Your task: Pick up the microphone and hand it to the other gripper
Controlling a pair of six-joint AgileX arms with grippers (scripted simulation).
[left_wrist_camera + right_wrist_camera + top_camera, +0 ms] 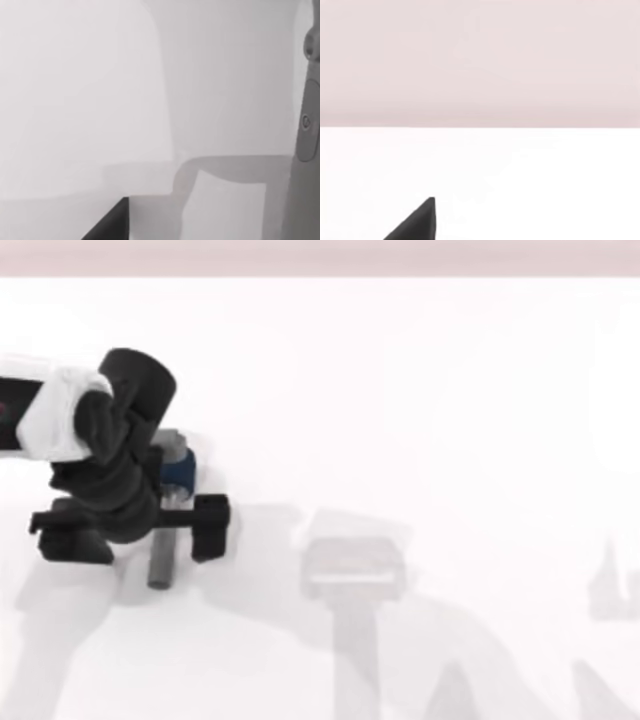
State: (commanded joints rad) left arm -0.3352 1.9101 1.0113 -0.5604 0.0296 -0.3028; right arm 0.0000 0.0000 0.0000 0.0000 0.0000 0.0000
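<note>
The microphone lies on the white table at the left, its grey handle [160, 566] pointing toward the front edge and its dark blue head [181, 472] toward the back. My left gripper [143, 535] hangs over it, open, with one black finger [75, 532] on each side of the handle and not touching it. In the left wrist view the handle [306, 135] runs along the edge and one fingertip [114, 225] shows. The other gripper, my right one [462, 220], is out of the top view; one black fingertip [419, 224] shows, nothing beside it.
The table [420, 390] is a plain white surface. Grey shadows of the arms fall across its front part [355, 570]. A pale pink wall [320, 255] runs behind the back edge.
</note>
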